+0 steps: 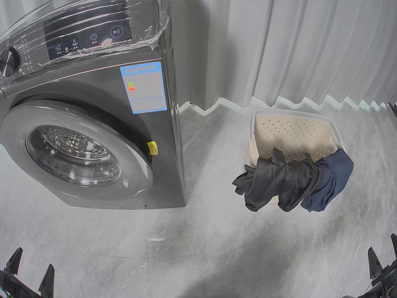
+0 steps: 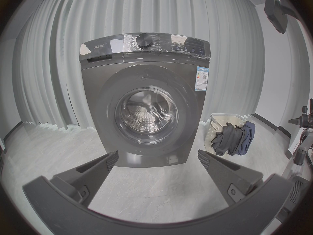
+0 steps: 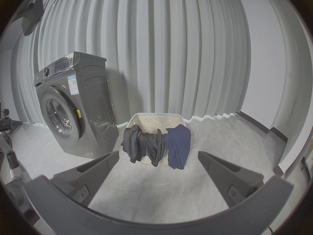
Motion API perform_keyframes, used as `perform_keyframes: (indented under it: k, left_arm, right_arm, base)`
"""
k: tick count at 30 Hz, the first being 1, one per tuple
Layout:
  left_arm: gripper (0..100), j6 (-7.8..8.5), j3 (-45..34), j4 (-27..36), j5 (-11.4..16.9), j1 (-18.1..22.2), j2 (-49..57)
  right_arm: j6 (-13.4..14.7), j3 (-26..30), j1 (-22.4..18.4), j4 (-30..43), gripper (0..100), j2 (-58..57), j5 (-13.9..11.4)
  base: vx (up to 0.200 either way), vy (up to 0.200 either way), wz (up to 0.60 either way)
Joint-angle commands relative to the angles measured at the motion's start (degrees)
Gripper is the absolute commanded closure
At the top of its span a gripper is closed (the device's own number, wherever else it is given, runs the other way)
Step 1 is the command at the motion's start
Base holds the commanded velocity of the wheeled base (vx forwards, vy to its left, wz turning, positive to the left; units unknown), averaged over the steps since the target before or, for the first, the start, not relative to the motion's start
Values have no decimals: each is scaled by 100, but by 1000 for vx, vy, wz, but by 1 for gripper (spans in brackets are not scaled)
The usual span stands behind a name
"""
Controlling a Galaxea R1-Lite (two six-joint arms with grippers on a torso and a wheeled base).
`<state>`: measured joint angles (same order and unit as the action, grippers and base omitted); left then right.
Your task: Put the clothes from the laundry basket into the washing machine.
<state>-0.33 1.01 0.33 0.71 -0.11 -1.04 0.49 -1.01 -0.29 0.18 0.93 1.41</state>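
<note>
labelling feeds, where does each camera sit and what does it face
Head: high, looking down at washer and basket; left gripper and right gripper tips at the lower corners.
Left wrist: low, facing the washer head-on; its open fingers in front.
Right wrist: low, facing the basket; its open fingers in front.
Shared: both wrist views show washer and basket.

The head view's edge cut away the washing machine's [image 1: 103,145] left flank and half of its knob [image 1: 7,61]. The left gripper [image 1: 34,258] and right gripper [image 1: 382,245] were cut off below their spread fingertips at the bottom corners. The grey garment [image 1: 273,179] and navy garment [image 1: 331,179] hung over the laundry basket's [image 1: 289,133] near wall and hid it; what lay deeper inside I couldn't tell. The print on the blue label [image 1: 144,87] was too small to read.
</note>
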Motion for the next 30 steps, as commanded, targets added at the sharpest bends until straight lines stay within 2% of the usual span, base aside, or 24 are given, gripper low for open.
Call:
perform_keyframes:
  k: [1, 3, 30]
  left_arm:
    - [0, -2, -92, 2, 0, 2, 95]
    - [0, -2, -92, 2, 0, 2, 95]
    - [0, -2, -92, 2, 0, 2, 95]
  right_arm:
    - [4, 92, 3, -1, 0, -40, -1]
    - [4, 92, 3, -1, 0, -40, -1]
    - [4, 92, 12, -1, 0, -40, -1]
  base:
    - [0, 0, 600]
    - [0, 0, 300]
    - [0, 200, 0]
